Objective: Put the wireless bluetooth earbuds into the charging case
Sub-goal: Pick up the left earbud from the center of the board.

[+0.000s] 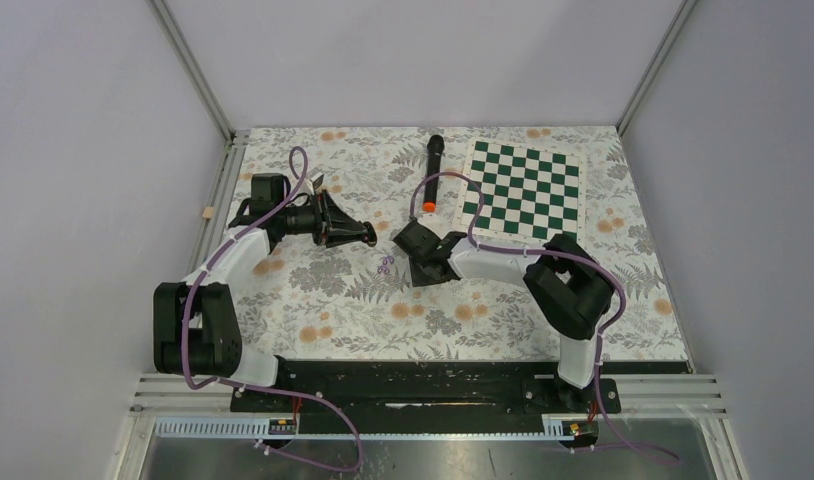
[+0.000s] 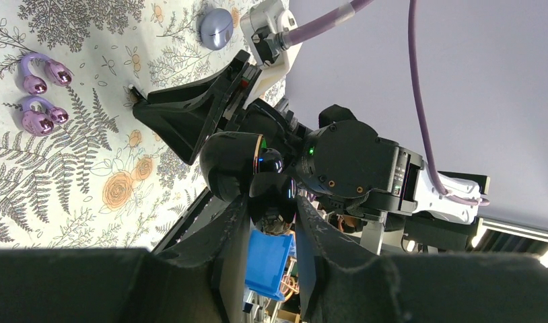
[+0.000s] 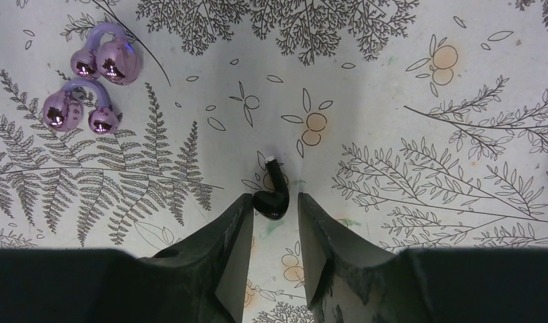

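A black earbud (image 3: 270, 200) lies on the floral tablecloth between the fingertips of my right gripper (image 3: 272, 203), which is open, with the jaws close on either side. Two pale purple earbuds (image 3: 106, 60) (image 3: 76, 111) lie to its upper left; they also show in the top view (image 1: 385, 265) and the left wrist view (image 2: 42, 94). My left gripper (image 2: 271, 205) is shut on a glossy black charging case (image 2: 236, 165) and holds it above the table, facing the right gripper (image 1: 415, 252). The left gripper (image 1: 371, 237) sits just left of the right one.
A pale purple oval case (image 2: 216, 28) lies on the cloth beyond the purple earbuds. A long black microphone with an orange end (image 1: 433, 170) lies at the back centre. A green and white chessboard (image 1: 523, 187) lies at the back right.
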Robot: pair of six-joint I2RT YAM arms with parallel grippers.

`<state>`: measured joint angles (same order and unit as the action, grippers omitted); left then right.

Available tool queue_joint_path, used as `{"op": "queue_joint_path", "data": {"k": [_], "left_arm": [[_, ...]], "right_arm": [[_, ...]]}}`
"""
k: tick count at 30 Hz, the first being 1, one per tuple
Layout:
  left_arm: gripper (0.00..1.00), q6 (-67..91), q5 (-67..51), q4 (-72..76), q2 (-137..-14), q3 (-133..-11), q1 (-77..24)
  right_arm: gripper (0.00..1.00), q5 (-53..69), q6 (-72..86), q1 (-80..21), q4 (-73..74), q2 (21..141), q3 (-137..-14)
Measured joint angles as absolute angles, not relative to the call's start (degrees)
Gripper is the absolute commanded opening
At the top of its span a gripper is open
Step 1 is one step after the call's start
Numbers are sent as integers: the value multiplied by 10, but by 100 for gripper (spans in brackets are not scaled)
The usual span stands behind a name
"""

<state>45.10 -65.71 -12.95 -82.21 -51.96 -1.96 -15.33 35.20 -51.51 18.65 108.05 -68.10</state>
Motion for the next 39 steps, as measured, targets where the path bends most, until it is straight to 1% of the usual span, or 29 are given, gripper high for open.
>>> {"op": "queue_joint_path", "data": {"k": [2, 4, 6, 9, 17, 19, 23, 27, 32, 39], "left_arm": [[0, 451, -657, -130, -822, -520, -20], [0, 451, -657, -130, -822, -520, -20], [0, 451, -657, -130, -822, -520, -20], [0, 451, -657, -130, -822, -520, -20], [0, 451, -657, -130, -822, -520, -20], [0, 449, -655, -137, -822, -520, -23], [0, 432, -641, -170, -823, -524, -44], [0, 429, -628, -182, -830, -536, -77], [0, 448, -599, -182, -831, -541, -105], [0, 540, -544, -124, -825, -540, -138]], "right_arm": [[36, -157, 350, -517, 192, 1081, -683], [29, -160, 349, -518, 196, 1082, -686], [25, -163, 347, -518, 199, 1084, -688], [22, -169, 344, -518, 199, 1084, -689], [10, -172, 320, -518, 206, 1072, -687], [10, -171, 298, -518, 214, 1047, -684], [9, -170, 239, -518, 231, 960, -681], [11, -168, 176, -518, 283, 886, -712], [12, -132, 108, -518, 387, 872, -798], [13, -78, 69, -518, 517, 872, -863]]}}
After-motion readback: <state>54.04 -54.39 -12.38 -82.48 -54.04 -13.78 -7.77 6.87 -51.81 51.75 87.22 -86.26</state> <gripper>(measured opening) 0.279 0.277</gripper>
